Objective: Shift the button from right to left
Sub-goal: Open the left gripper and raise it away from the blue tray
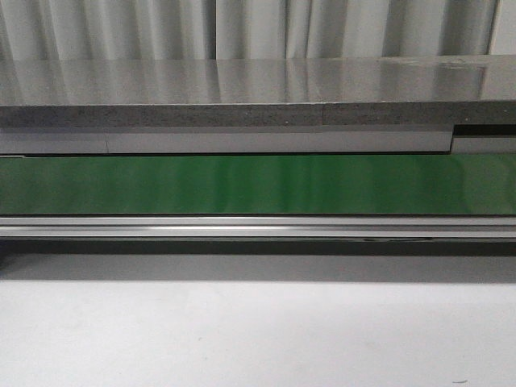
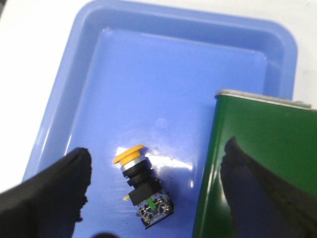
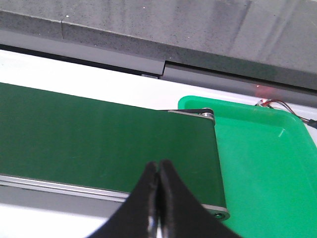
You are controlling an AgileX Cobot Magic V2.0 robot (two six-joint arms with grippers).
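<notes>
The button [image 2: 142, 184], with a round orange-yellow cap and black blocky body, lies on its side in the blue tray [image 2: 163, 69] in the left wrist view. My left gripper [image 2: 156, 178] is open above it, one finger on each side, not touching it. My right gripper [image 3: 158, 171] is shut and empty above the green belt [image 3: 99, 134] near its end. The belt also shows in the front view [image 1: 258, 184] and the left wrist view [image 2: 257, 163]. No button or gripper shows in the front view.
A green tray [image 3: 262, 163] sits just past the belt's end in the right wrist view. A grey ledge [image 1: 242, 117] runs behind the belt. A metal rail [image 1: 258, 227] runs along the belt's front edge, with the white table [image 1: 258, 330] in front.
</notes>
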